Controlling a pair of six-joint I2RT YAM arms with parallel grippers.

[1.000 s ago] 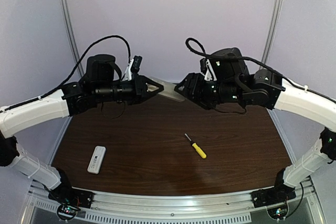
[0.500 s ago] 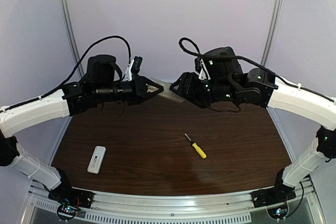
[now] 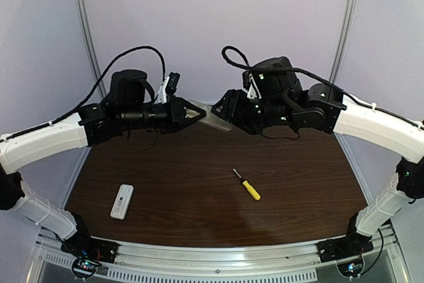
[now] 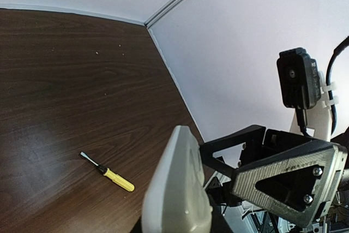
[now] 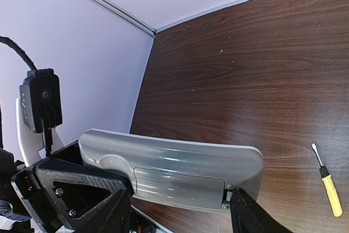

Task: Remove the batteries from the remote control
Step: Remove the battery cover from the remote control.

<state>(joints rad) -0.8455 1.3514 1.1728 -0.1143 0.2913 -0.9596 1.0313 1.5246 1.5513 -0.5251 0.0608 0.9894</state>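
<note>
A grey remote control (image 3: 215, 119) is held in the air above the back of the table, with my left gripper (image 3: 197, 112) shut on its left end. In the right wrist view the remote control (image 5: 174, 165) lies crosswise with its closed back cover (image 5: 177, 181) facing the camera. My right gripper (image 5: 182, 214) is open, its two fingers spread just below the remote, and the right fingertip (image 5: 245, 208) is at the latch end of the cover. In the left wrist view the remote control (image 4: 177, 189) points away from the camera. The batteries are hidden.
A yellow-handled screwdriver (image 3: 247, 185) lies mid-table. A second, white remote (image 3: 122, 201) lies near the front left. The wall stands right behind both grippers, and a metal rail (image 3: 218, 260) runs along the near edge.
My right arm has moved left, bringing its gripper up to the free end of the remote. The left arm and the remote have stayed still.
</note>
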